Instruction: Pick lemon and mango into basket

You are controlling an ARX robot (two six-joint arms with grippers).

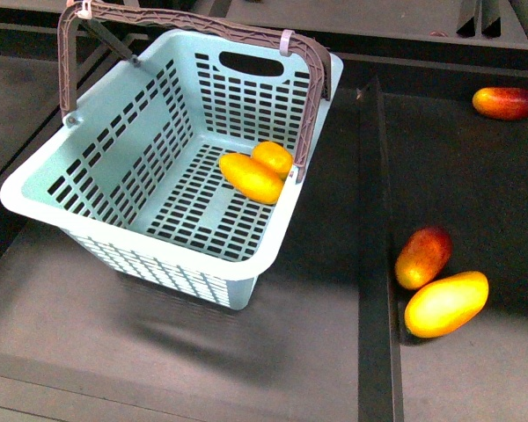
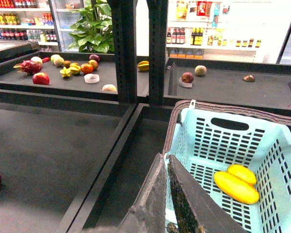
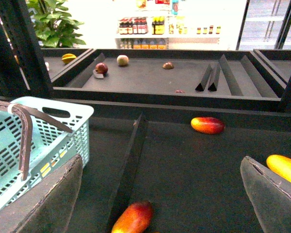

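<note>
Lemon [image 1: 274,157] and mango [image 1: 251,178] are touching on the basket [image 1: 114,158] floor, so it looks done. Right end effector [image 3: 160,194] is spread wide and empty; left end effector [image 2: 167,194] pressed together. Only risk: snagging the handle [image 1: 310,105] when retreating.

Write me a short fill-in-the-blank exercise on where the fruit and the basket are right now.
1. The lemon and the mango lie inside the ____.
2. The lemon and the mango are ____ each other.
3. Outside the basket, ____ fruits lie in the front view.
4. The right gripper stands ____ and holds nothing.

Missing words: basket; touching; three; open
</note>
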